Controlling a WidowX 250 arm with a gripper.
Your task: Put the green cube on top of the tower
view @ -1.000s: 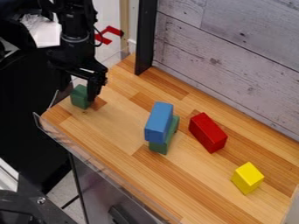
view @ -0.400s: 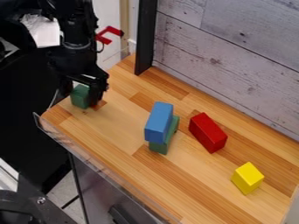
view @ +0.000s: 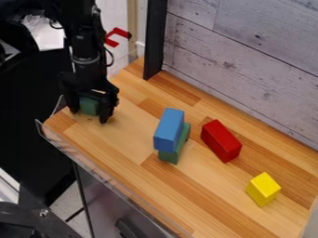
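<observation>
Green sides of the cube (view: pixel 89 107) show between the two fingers of the black gripper (view: pixel 89 116), but its top and outer edges are hidden by them and the hand above. The arm's base is out of view. In the tower, the blue block (view: pixel 169 129) covers most of the green block (view: pixel 168 157) under it, leaving a lower end and a strip along the right side in sight.

The cube sits on the wooden counter (view: pixel 133 135) in its upper-left part, near the clear plastic rim (view: pixel 102 162). A stretch of wood lies between the cube and the tower, which stands near the middle of the view. The red block (view: pixel 220 141) lies just right of the tower, apart from it, and the yellow cube (view: pixel 263 189) is farther off at lower right. The black post (view: pixel 155 42) rises at the counter's back edge, beside the plank wall (view: pixel 242 51).

The arm comes from the upper left, with the gripper pointing down over the cube. Its fingers are parted around the cube; whether they touch its sides cannot be told.
</observation>
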